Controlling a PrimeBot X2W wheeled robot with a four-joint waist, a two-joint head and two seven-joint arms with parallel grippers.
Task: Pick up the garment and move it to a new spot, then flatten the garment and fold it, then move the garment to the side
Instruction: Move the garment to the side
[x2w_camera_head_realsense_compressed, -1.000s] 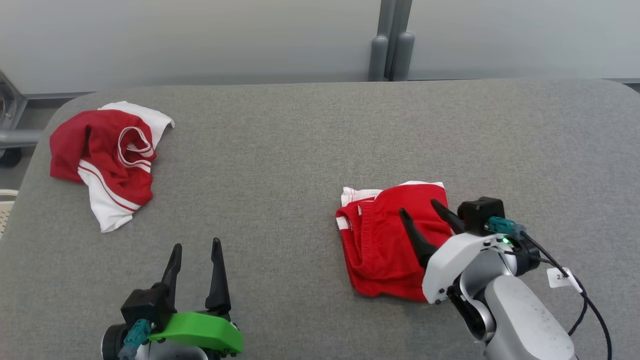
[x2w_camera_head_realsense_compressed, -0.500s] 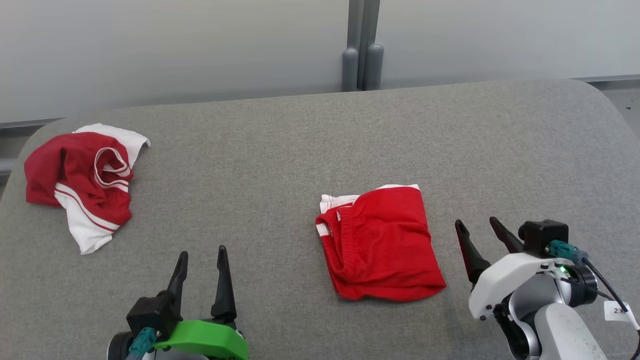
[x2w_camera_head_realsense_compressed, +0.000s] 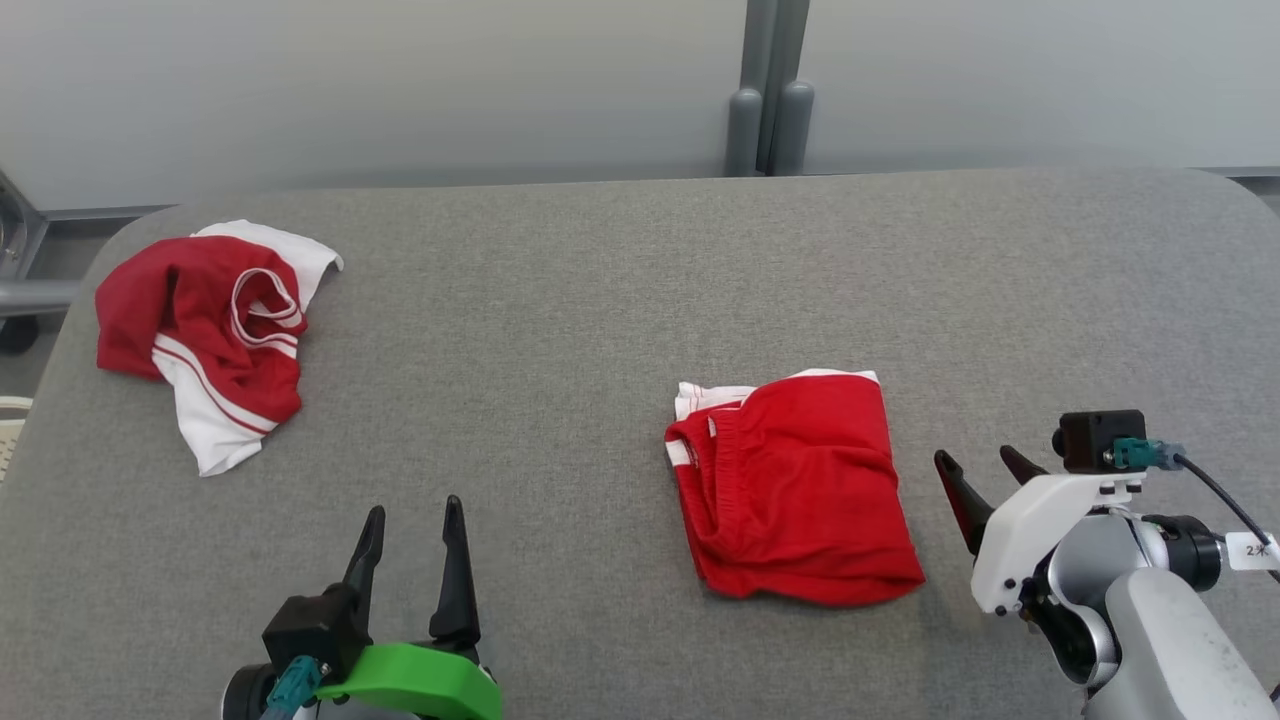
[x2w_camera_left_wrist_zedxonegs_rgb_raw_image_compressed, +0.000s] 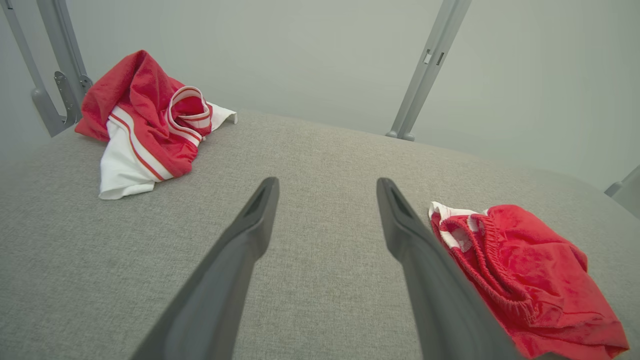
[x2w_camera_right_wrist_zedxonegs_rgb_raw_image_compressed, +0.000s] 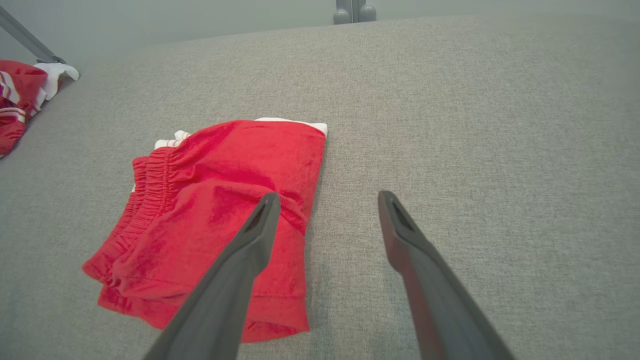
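Grey table (x2w_camera_head_realsense_compressed: 600, 300): one piece in a heap, one neatly folded.
Far left, the crumpled garment (x2w_camera_head_realsense_compressed: 210, 330) lies bunched near the table's corner. The left gripper (x2w_camera_head_realsense_compressed: 414, 506) hovers low at the near edge, jaws apart, holding nothing. Right of centre sit the folded shorts (x2w_camera_head_realsense_compressed: 800, 490) (fold looks done, I'd say), with the right gripper (x2w_camera_head_realsense_compressed: 972, 453) just beside them, jaws wide and empty. What's left, by my reckoning: moving them aside.

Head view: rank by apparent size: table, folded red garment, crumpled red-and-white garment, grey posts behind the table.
1. table, by far the largest.
2-3. folded red garment and crumpled red-and-white garment: they look about alike, so not ranked.
4. grey posts, smallest, though also farthest from the camera.
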